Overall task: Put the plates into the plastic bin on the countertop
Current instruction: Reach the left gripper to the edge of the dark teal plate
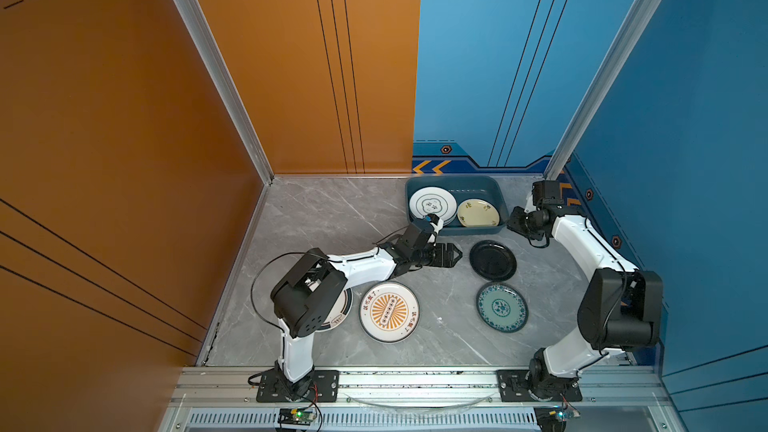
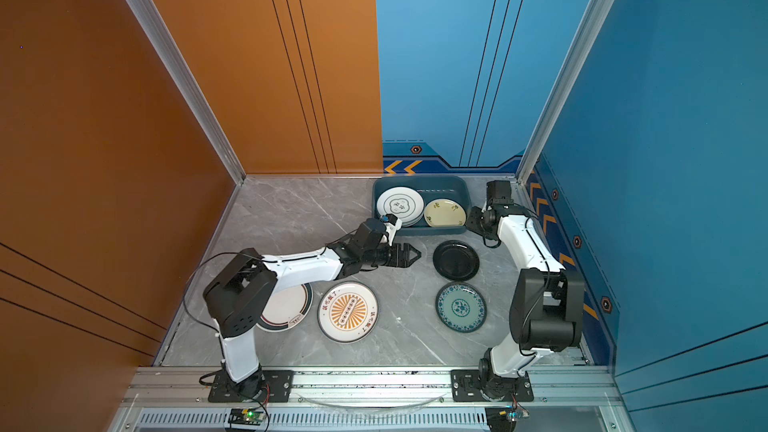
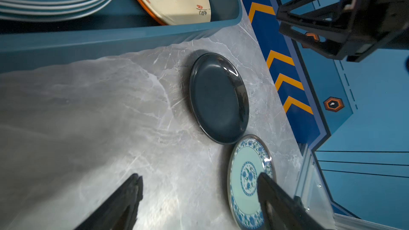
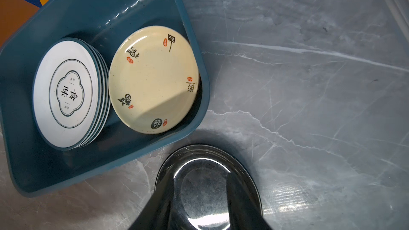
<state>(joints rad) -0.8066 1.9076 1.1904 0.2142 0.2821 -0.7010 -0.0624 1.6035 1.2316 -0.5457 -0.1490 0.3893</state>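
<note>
Black plate (image 1: 493, 260) lies between the plastic bin (image 1: 473, 187) and the teal plate (image 1: 502, 307).

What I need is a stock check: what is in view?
plastic bin: one, dark blue-grey, far right of countertop
cloud-emblem plates: several stacked, white, bin's left half
cream plate: one, cream, bin's right half
black plate: one, black, before bin
teal plate: one, teal-patterned, near black plate
sunburst plate: one, white-orange, countertop's near middle
dark-rimmed plate: one, white, partly under left arm
left gripper: one, black, open, near bin
right gripper: one, black, open, beside bin
</note>
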